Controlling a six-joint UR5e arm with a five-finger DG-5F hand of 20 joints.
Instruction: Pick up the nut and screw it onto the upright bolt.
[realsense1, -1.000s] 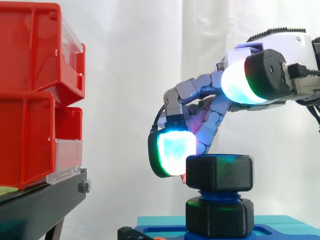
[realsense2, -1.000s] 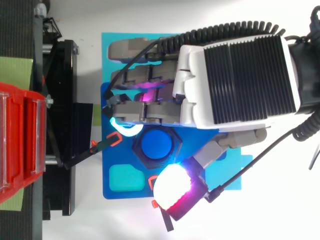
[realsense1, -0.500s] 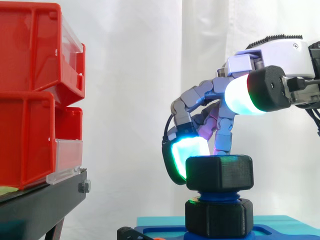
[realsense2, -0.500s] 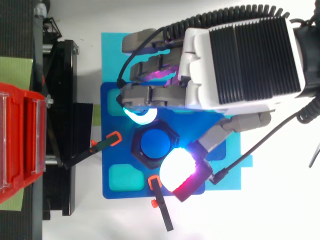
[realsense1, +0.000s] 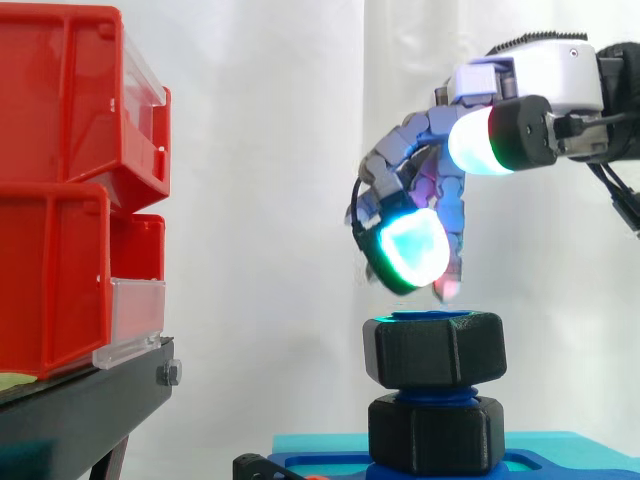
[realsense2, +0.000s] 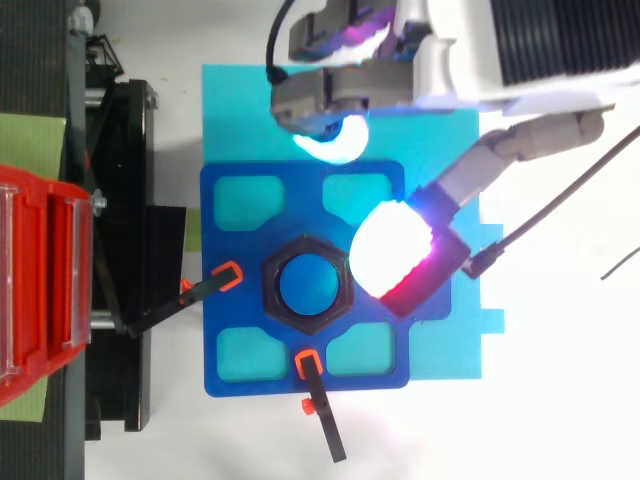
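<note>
A black hex nut (realsense1: 435, 350) sits threaded on the upright blue bolt (realsense2: 305, 283), whose tip shows level with the nut's top. A second black hex piece (realsense1: 432, 435) lies below it at the bolt's foot, on the blue fixture plate (realsense2: 230, 240). My hand (realsense1: 530, 85) hovers above and slightly behind the nut, clear of it. Its fingers hang loosely bent with a cyan-green fingertip (realsense1: 415, 248) lowest, and the thumb's white-red pad (realsense2: 395, 245) stands apart beside the nut (realsense2: 272, 300). Nothing is held.
Stacked red bins (realsense1: 60, 180) on a black stand (realsense1: 80, 410) occupy the left. The fixture plate rests on a cyan mat (realsense2: 440, 140). Two black clamps with orange tips (realsense2: 215, 283) (realsense2: 318, 405) point at the nut from the left and front.
The hand let go of the nut and rose, pulling back away from the bolt. Its fingers and thumb drew closer together. The nut sits slightly lower on the bolt.
</note>
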